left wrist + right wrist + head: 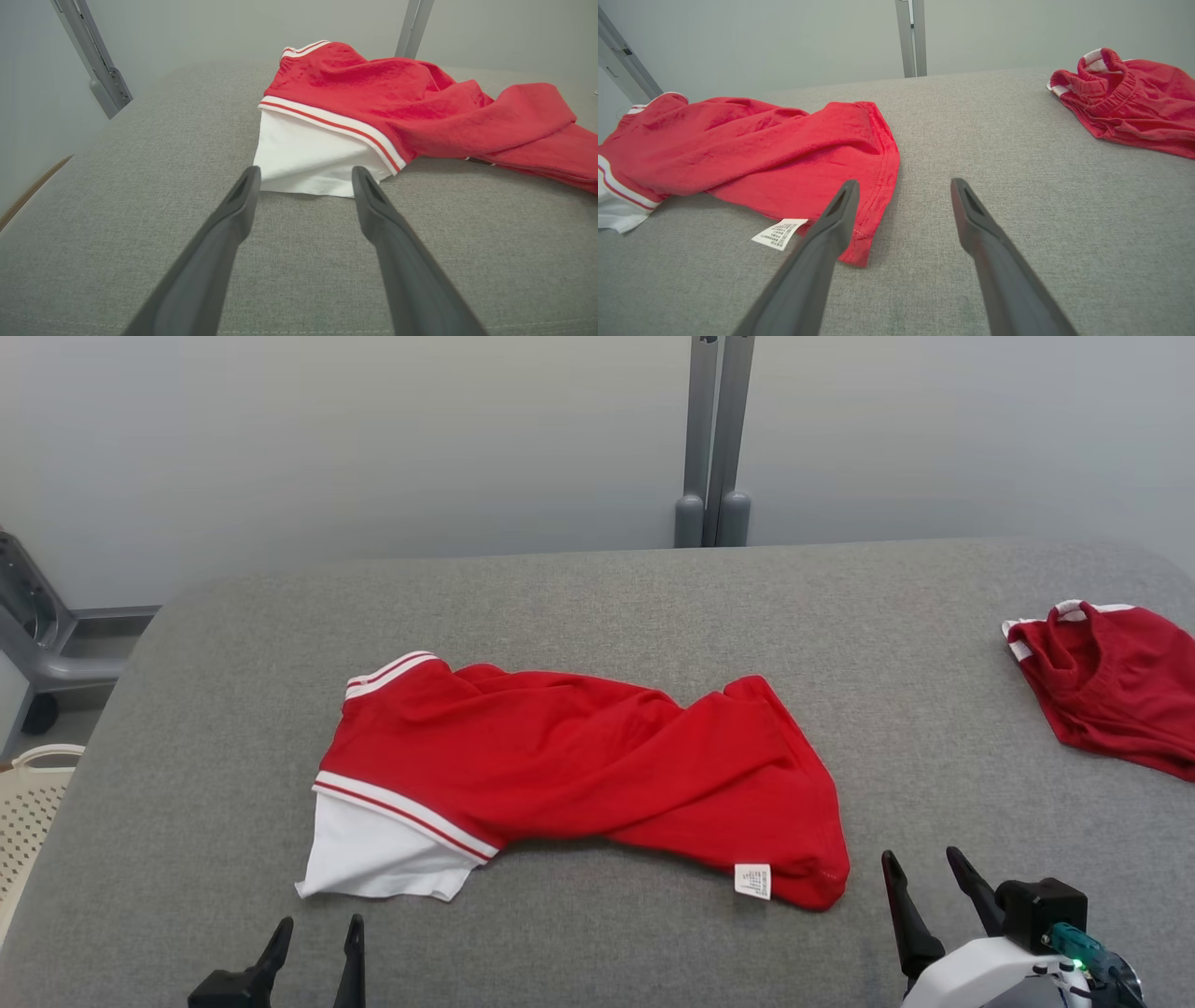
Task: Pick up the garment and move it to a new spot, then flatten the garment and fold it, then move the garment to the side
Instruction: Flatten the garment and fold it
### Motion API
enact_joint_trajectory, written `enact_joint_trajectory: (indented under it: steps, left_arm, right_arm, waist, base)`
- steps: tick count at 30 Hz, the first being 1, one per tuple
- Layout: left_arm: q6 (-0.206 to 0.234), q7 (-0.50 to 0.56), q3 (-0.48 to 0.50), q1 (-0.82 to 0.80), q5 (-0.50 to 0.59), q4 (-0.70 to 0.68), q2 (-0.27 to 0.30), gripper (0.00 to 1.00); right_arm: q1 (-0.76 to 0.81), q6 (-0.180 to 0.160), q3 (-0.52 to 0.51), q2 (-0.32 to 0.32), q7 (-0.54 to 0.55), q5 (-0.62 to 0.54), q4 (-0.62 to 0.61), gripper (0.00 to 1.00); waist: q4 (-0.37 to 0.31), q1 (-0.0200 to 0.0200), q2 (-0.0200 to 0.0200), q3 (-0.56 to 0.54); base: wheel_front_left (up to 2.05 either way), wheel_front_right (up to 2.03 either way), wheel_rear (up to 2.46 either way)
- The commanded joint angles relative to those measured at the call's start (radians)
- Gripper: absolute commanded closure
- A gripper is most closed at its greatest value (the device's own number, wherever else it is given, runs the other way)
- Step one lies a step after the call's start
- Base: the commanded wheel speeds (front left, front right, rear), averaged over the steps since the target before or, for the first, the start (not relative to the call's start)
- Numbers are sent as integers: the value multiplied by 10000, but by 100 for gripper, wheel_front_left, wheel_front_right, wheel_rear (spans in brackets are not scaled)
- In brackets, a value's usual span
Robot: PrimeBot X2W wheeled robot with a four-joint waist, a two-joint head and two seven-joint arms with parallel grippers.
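So the shirt [579, 775] lay crumpled and twisted around the middle of the worktop [607, 588], a bit toward the front edge. Left gripper [319, 921] sat just short of its white part, fingers spread wide and empty. Right gripper [921, 852] was the same, by the hem corner. Couldn't tell if the first move was done, but I'd say flattening, folding and shifting aside were all left. Another red piece [1111, 681] lay at the right edge.

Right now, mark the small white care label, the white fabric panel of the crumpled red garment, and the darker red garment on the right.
small white care label [752, 880], head view, its centre.
white fabric panel [308, 158], left wrist view, its middle.
darker red garment [1111, 691], head view, its main body.
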Motion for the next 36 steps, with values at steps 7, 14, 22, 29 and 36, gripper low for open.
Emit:
enact_joint_trajectory:
  steps: [7, 14, 22, 29, 36]
  left_arm:
    - [-85, 319, -148, -493, 71, 368, 292, 0]
    - [-341, 725, -397, -1618, 13, 1790, 803, 0]
    - [-501, 798, -624, -3132, -84, 3339, 1206, 0]
    - [-581, 224, -1096, -3843, -237, 4141, 1220, 0]
    - [-592, -183, -1384, -3876, -454, 4592, 1200, 0]
  right_arm:
    - [-200, -13, 181, -20, 378, -156, -36, 0]
    - [-773, -13, 758, -31, 1302, -400, 153, 0]
    - [-1407, -13, 1110, -23, 1604, -518, 35, 0]
    - [-1656, -13, 1163, -20, 1523, -585, 35, 0]
    - [-1511, -13, 1134, -21, 1505, -576, 121, 0]
  waist:
    - [33, 0, 0, 241]
    - [-78, 0, 0, 801]
    - [-253, 0, 0, 1769]
    - [-346, 0, 0, 2244]
    - [-293, 0, 0, 2170]
  base:
    - [0, 0, 0]
    - [0, 0, 0]
    - [0, 0, 0]
    - [0, 0, 0]
    - [0, 0, 0]
